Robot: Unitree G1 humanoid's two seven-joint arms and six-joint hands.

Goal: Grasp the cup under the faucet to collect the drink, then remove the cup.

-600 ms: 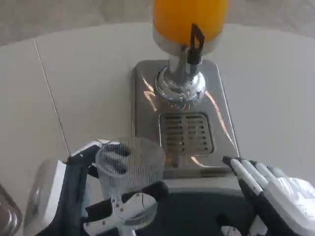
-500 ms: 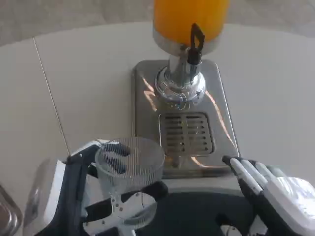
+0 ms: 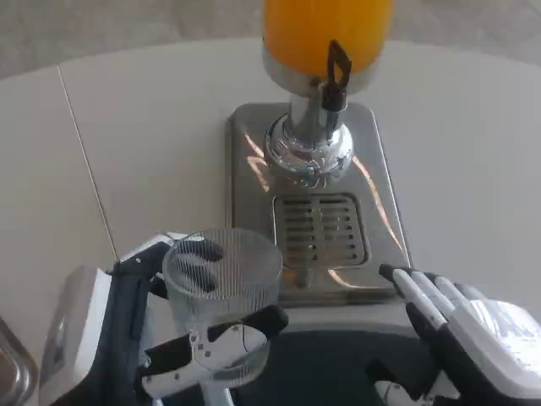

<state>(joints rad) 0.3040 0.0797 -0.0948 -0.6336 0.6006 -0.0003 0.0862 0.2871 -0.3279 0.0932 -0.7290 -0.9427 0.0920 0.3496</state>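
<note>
My left hand [image 3: 161, 334] holds a clear ribbed cup [image 3: 221, 300] upright at the lower left, its fingers wrapped around the cup's sides. The cup looks empty and stands to the near left of the steel drip tray [image 3: 321, 228]. The drink dispenser, with its orange-filled tank [image 3: 328, 30], black tap lever [image 3: 336, 72] and chrome faucet [image 3: 309, 148], stands at the top centre. My right hand [image 3: 469, 334] hovers at the lower right, near the base's front corner, with its fingers stretched out and nothing in them.
The dispenser's steel base [image 3: 249, 182] sits on the white table [image 3: 152, 144]. A seam [image 3: 84, 161] runs across the table on the left. A metal object's edge [image 3: 13, 372] shows at the lower left corner.
My left hand has lifted the cup slightly, toward the dispenser. My right hand has shifted a little to the left.
</note>
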